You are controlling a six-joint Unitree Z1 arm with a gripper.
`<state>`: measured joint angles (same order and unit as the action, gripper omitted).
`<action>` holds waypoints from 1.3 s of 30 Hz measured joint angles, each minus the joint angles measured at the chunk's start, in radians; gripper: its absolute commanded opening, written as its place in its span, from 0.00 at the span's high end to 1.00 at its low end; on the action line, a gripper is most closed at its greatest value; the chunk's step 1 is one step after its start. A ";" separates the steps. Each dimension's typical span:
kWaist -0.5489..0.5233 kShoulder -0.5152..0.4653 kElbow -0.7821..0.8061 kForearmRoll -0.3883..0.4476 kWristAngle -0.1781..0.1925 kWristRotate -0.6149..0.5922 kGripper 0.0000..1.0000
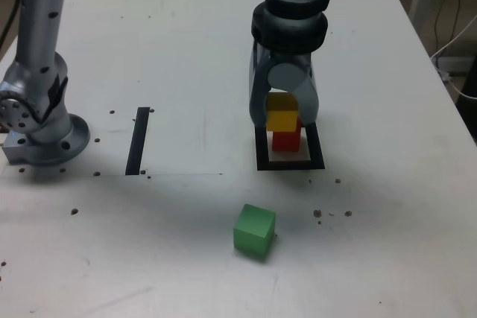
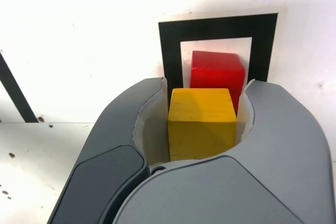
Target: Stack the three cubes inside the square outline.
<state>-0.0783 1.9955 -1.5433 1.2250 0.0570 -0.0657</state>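
Observation:
The red cube point(image 1: 286, 139) point(image 2: 217, 73) rests inside the square outline point(image 1: 290, 161) point(image 2: 218, 29). Directly above it is the yellow cube point(image 1: 282, 116) point(image 2: 201, 121), held between the two grey jaws of my gripper point(image 1: 284, 118) point(image 2: 202, 124), which is shut on it. Whether the yellow cube touches the red one is unclear. The green cube point(image 1: 254, 231) lies loose on the table, nearer the front than the outline, and is outside the wrist view.
A thin black strip point(image 1: 138, 140) point(image 2: 13, 88) lies on the white table point(image 1: 186, 72) to the exterior view's left of the outline. The arm's grey base point(image 1: 41, 121) stands at the far left. Small dark specks dot the surface.

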 measured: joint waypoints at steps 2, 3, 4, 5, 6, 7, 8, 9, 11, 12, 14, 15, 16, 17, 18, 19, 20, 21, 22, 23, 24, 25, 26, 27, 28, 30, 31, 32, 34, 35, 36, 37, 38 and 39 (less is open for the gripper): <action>0.000 0.000 0.000 -0.001 0.007 0.000 0.75; 0.000 0.000 -0.001 -0.002 0.010 0.000 0.75; 0.000 0.000 -0.002 -0.003 0.014 0.000 0.75; 0.000 0.000 -0.002 -0.005 0.016 0.000 0.75; 0.000 0.000 -0.003 -0.007 0.017 0.000 0.75; 0.000 0.001 -0.003 -0.011 0.018 0.000 0.75; 0.000 0.002 -0.003 -0.016 0.019 0.000 0.75; 0.000 0.003 -0.003 -0.019 0.019 0.000 0.75; 0.001 0.006 -0.003 -0.023 0.019 0.000 0.75; 0.002 0.006 -0.003 -0.025 0.018 0.000 0.75; 0.003 0.006 -0.003 -0.028 0.014 -0.001 0.75; 0.003 0.006 -0.003 -0.029 0.014 -0.001 0.75; 0.003 0.006 -0.002 -0.030 0.013 -0.002 0.75; 0.003 0.006 0.000 -0.032 0.013 -0.003 0.75; 0.003 0.006 0.003 -0.034 0.012 -0.004 0.75; 0.003 0.007 0.005 -0.036 0.013 -0.006 0.75; 0.003 0.007 0.006 -0.037 0.013 -0.007 0.75; 0.003 0.008 0.008 -0.038 0.014 -0.008 0.75; 0.004 0.008 0.009 -0.038 0.016 -0.010 0.75; 0.005 0.009 0.012 -0.038 0.018 -0.012 0.75; 0.007 0.009 0.014 -0.038 0.020 -0.012 0.75; 0.009 0.010 0.015 -0.038 0.020 -0.012 0.75; 0.011 0.010 0.016 -0.038 0.021 -0.012 0.75; 0.012 0.010 0.017 -0.038 0.021 -0.013 0.75; 0.012 0.010 0.017 -0.038 0.021 -0.013 0.75; 0.012 0.010 0.017 -0.038 0.021 -0.013 0.73; 0.012 0.010 0.017 -0.038 0.020 -0.013 0.72; 0.012 0.010 0.018 -0.038 0.017 -0.013 0.71; 0.012 0.010 0.019 -0.036 0.012 -0.013 0.69; 0.012 0.010 0.019 -0.035 0.010 -0.013 0.68; 0.012 0.010 0.019 -0.034 0.008 -0.014 0.67; 0.012 0.010 0.019 -0.033 0.007 -0.016 0.65; 0.012 0.010 0.019 -0.033 0.007 -0.017 0.61; 0.012 0.010 0.019 -0.033 0.007 -0.019 0.52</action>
<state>-0.0660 2.0056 -1.5238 1.1917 0.0635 -0.0846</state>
